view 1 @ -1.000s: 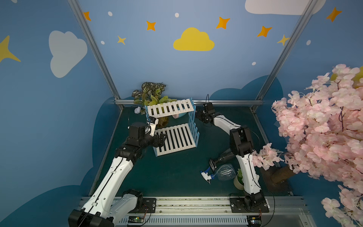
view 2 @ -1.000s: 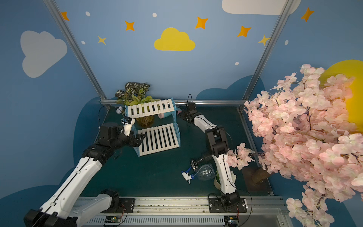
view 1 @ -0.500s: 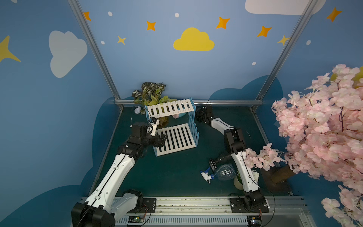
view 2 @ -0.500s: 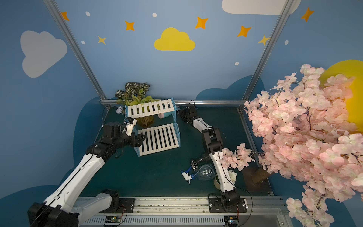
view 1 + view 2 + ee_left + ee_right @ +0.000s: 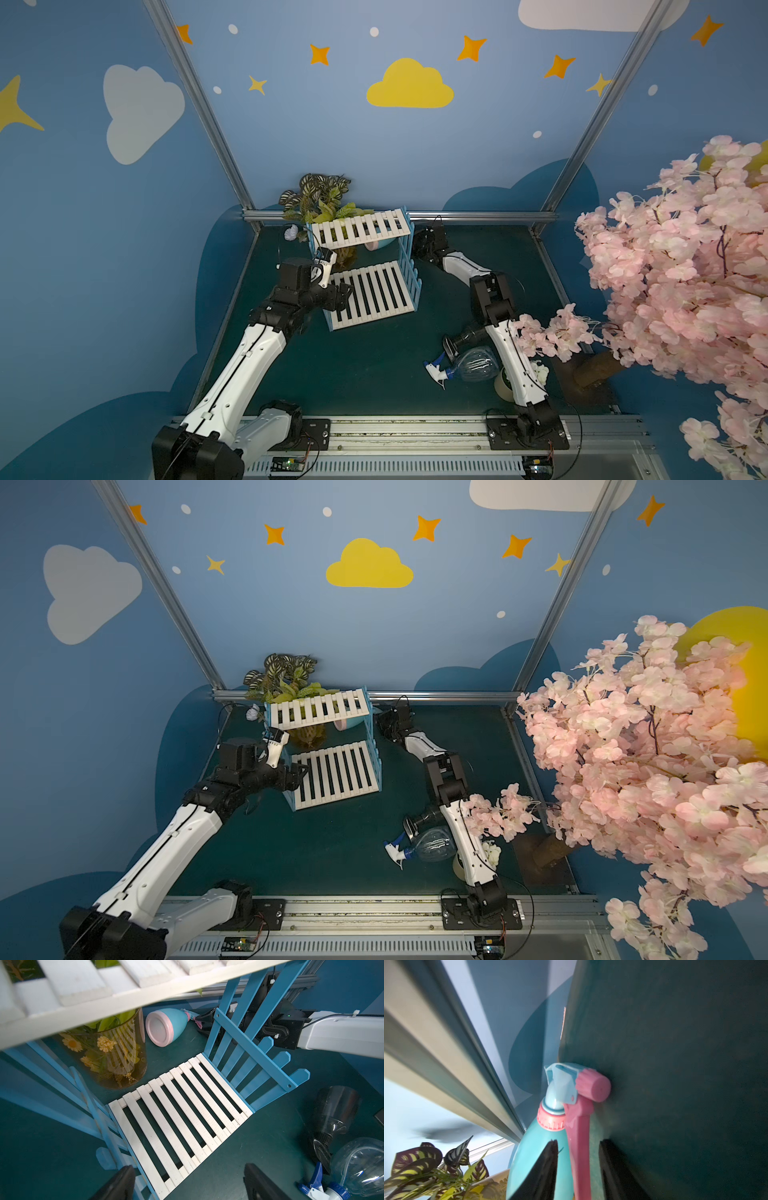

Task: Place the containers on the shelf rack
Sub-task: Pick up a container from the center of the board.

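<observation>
The light blue bottle [image 5: 166, 1026] is lying on its side on the table [image 5: 374, 365], behind the lower shelf of the shelf rack [image 5: 361, 228] and under its upper shelf. Its pink base is pointing toward the amber vase [image 5: 112, 1059] and its neck toward the rack's right picket side. It's not on either shelf yet.

Your right claw [image 5: 578, 1147] is reaching around that right side, probably because the rack is blocking a straight approach from the front. It's coming in at the neck end, likely because that's the only part thin enough to fit. The jaws are standing partway apart, straddling the pink trigger [image 5: 579, 1126]. One finger is lying over the blue body, and a gap is showing between the other finger and the trigger. So it's not clamped, and nothing is being lifted.

Your left claw [image 5: 191, 1182] is hovering wide open and empty at the front left corner of the lower shelf. I'd guess it's waiting, or ready to steady the rack.

The dark bottle [image 5: 463, 340] and the clear bottle [image 5: 473, 365] are lying touching on the table near the right arm's base, well apart from the rack. The cream pot [image 5: 505, 380] is sitting just beside them.
</observation>
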